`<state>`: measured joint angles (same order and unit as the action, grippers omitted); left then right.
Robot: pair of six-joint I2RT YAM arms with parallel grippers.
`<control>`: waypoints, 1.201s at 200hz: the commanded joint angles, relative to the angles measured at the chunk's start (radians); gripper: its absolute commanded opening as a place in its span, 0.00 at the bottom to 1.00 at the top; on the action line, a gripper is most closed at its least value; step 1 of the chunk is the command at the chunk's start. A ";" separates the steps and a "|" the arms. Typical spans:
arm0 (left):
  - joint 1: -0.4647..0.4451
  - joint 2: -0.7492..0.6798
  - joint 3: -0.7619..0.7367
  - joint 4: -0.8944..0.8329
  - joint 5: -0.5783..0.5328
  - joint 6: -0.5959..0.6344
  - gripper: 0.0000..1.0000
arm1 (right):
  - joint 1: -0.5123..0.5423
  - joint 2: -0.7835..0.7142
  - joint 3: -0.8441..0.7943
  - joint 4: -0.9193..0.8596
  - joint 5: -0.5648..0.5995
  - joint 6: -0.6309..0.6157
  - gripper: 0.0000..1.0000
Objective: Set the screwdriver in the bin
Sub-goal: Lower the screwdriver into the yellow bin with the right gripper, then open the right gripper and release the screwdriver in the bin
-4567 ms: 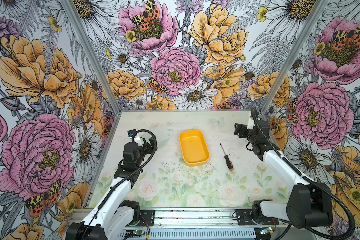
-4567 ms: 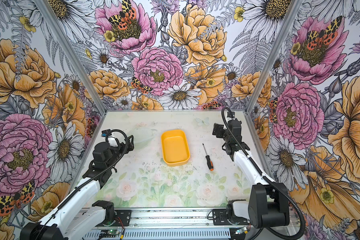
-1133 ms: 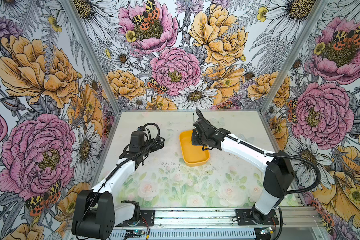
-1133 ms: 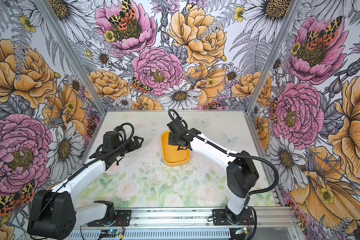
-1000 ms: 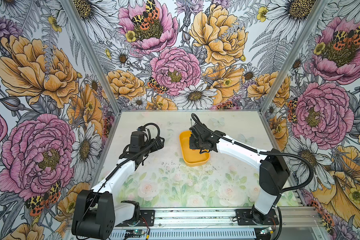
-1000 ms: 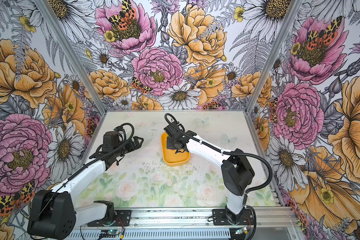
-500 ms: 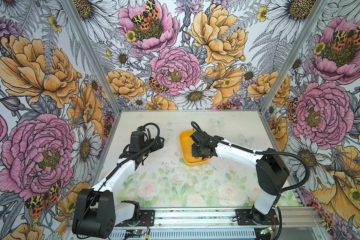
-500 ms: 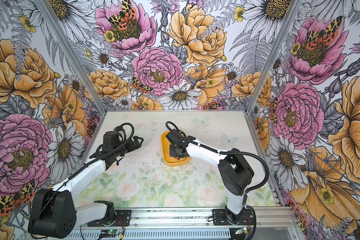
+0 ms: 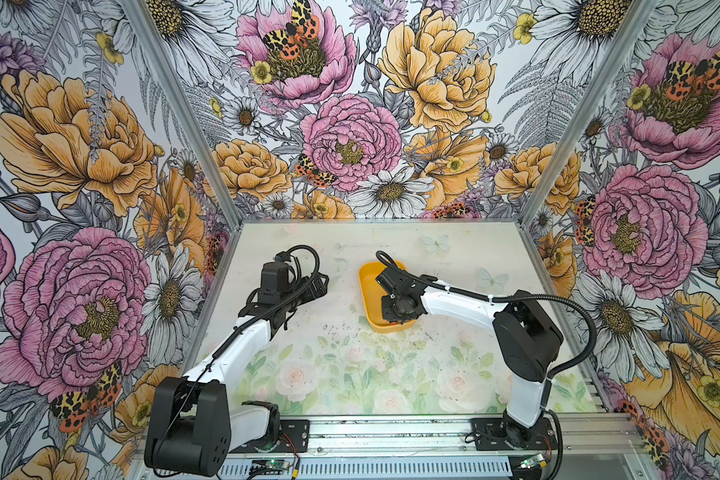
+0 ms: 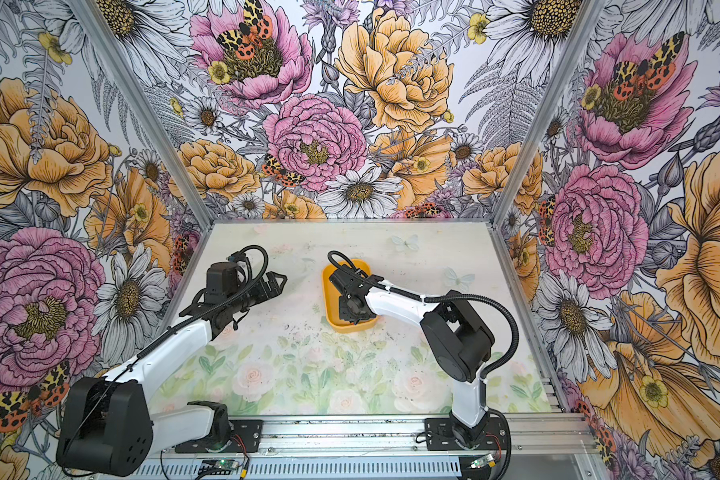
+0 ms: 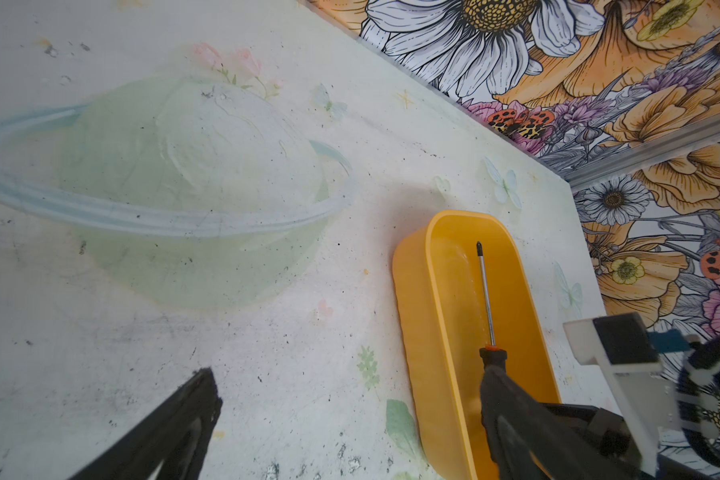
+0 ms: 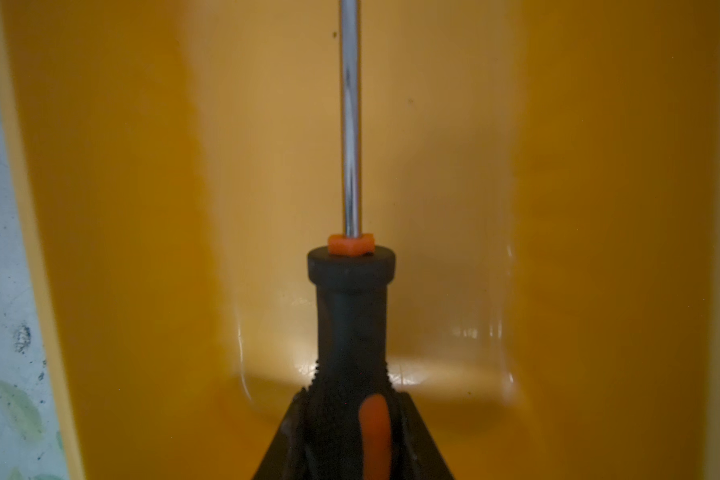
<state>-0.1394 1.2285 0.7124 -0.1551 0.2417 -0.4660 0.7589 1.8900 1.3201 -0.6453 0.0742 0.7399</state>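
Jaws of the right gripper (image 12: 352, 419) are clenched on the black, orange-accented handle of the small screwdriver (image 12: 350, 291) with a thin metal shaft; the fingers flank the ribbed grip on either side. The screwdriver sits within the shallow yellow-orange plastic bin (image 11: 408, 316), its shaft running along the bin's length, tip toward the back end, handle toward the front end. Cannot tell whether it touches the bin floor. In a top view the right arm reaches over the bin (image 9: 366, 286) and hides the tool. Left gripper (image 10: 281, 284): jaws spread apart, holding nothing, over the pale floral-print table (image 9: 350, 374), near the bin's left side, not touching it.
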 commanded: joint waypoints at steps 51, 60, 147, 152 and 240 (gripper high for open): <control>0.011 -0.014 -0.019 0.023 0.023 -0.002 0.99 | -0.001 0.069 0.071 0.013 -0.036 -0.045 0.00; 0.011 -0.014 -0.019 0.024 0.023 -0.002 0.99 | -0.001 0.073 0.073 0.013 -0.037 -0.048 0.00; 0.011 -0.017 -0.023 0.026 0.029 -0.001 0.99 | -0.007 0.071 0.074 0.006 -0.025 -0.051 0.50; 0.011 -0.019 -0.022 0.028 0.032 -0.001 0.99 | -0.006 0.068 0.077 0.005 -0.025 -0.052 0.51; 0.010 -0.054 -0.027 0.034 0.000 0.023 0.99 | -0.027 -0.033 0.117 -0.065 -0.035 -0.165 0.66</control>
<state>-0.1394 1.1950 0.6971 -0.1516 0.2531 -0.4652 0.7471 1.9377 1.4006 -0.6785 0.0483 0.6521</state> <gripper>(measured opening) 0.988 0.634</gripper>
